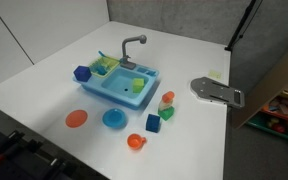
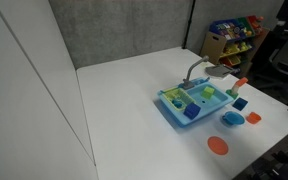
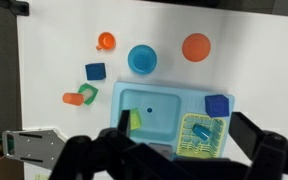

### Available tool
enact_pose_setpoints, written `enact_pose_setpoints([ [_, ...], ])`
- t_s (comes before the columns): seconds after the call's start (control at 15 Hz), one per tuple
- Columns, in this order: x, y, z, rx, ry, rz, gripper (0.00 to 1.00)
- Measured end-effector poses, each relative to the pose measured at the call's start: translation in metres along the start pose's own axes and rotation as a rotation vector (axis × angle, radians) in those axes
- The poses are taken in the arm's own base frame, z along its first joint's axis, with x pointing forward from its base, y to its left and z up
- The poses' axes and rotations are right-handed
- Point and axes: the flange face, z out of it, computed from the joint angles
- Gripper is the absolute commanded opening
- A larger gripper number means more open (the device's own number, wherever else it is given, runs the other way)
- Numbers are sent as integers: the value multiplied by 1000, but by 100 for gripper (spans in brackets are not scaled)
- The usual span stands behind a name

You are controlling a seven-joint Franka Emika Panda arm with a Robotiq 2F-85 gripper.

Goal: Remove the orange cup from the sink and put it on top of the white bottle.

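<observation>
The light-blue sink [image 3: 164, 100] [image 1: 112, 88] [image 2: 174, 108] stands mid-table with its grey faucet [image 1: 132, 45] and yellow-green rack [image 3: 206, 140]. The orange cup [image 1: 167, 97] [image 3: 72, 98] [image 2: 241, 83] is outside the sink, above the green cube [image 1: 168, 113] [image 3: 88, 93]. It seems to sit on top of the white bottle [image 1: 165, 105], of which only a pale sliver shows. My gripper [image 3: 182, 125] shows in the wrist view and at the top right of exterior view 2. It is open and empty, high above the sink and rack.
A yellow-green block [image 3: 136, 120] lies in the basin and a blue cube [image 3: 217, 105] sits by the rack. On the table are an orange disc [image 3: 196, 47], a blue bowl [image 3: 142, 59], an orange bowl-like piece [image 3: 105, 41], a blue cube [image 3: 95, 71] and a grey metal plate [image 1: 216, 90].
</observation>
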Motion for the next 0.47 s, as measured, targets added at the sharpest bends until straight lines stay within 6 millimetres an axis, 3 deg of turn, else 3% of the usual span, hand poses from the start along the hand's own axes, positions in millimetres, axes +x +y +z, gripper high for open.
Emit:
enact_pose_setpoints([
  [0.2, -13, 0, -16, -2, 28, 3, 100],
  [0.47, -18, -1, -9, 0, 17, 0, 100],
])
